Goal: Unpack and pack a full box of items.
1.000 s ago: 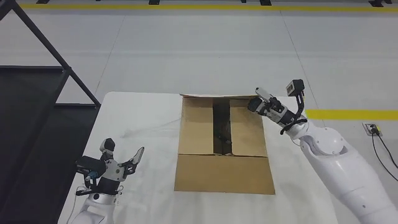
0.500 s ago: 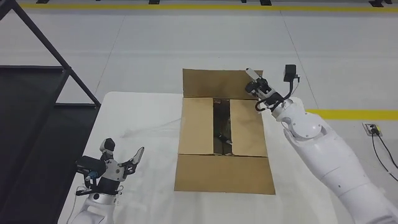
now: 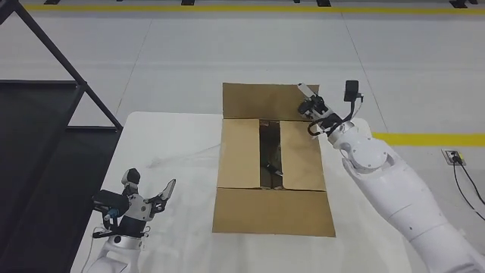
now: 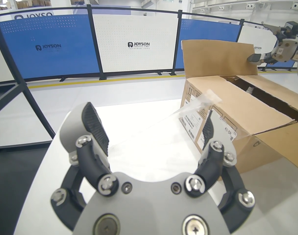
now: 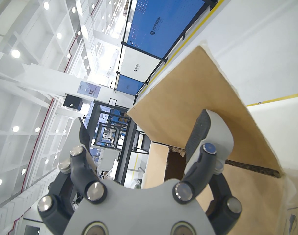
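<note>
Two flaps (image 3: 239, 155) hide most of the box (image 3: 273, 214); contents (image 3: 270, 168) indistinct.

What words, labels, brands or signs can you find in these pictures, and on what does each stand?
Fence panels: a brand logo and name, left unquoted.
Labels on the box side: print too small to read.
Wall poster in the hall behind: blurred.
</note>
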`<state>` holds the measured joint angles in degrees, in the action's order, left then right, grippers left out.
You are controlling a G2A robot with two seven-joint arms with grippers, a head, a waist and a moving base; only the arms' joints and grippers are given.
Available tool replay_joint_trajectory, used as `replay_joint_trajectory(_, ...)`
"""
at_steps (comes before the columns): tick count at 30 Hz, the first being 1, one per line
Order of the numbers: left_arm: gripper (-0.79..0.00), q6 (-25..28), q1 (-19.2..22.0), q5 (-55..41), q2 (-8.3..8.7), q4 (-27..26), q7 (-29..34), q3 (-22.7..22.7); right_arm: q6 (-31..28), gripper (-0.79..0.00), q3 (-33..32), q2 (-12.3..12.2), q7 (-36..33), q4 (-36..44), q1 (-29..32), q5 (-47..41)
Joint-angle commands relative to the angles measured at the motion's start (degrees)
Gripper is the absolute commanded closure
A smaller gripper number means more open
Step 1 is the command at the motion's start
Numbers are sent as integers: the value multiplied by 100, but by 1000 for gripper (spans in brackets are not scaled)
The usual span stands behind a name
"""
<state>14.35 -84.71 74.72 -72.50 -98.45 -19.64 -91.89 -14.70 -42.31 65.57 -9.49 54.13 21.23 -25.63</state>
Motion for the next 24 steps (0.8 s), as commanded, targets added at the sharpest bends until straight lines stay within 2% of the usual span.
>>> replay_joint_trajectory(1, -785, 0, 0, 0, 0, 0, 0, 0, 159, -785, 55, 78, 141, -75, -46, 37)
replay_joint_trajectory(11, -785, 0, 0, 0, 0, 0, 0, 0, 638, -785, 299, 604, 510, -1060, -548, -18)
replay_joint_trajectory(19, -785, 0, 0, 0, 0, 0, 0, 0, 1282, -785, 455, 967, -44, -1847, -958, -68)
replay_joint_trajectory(24, -785, 0, 0, 0, 0, 0, 0, 0, 1238, -785, 481, 1123, -256, -2131, -1053, 2)
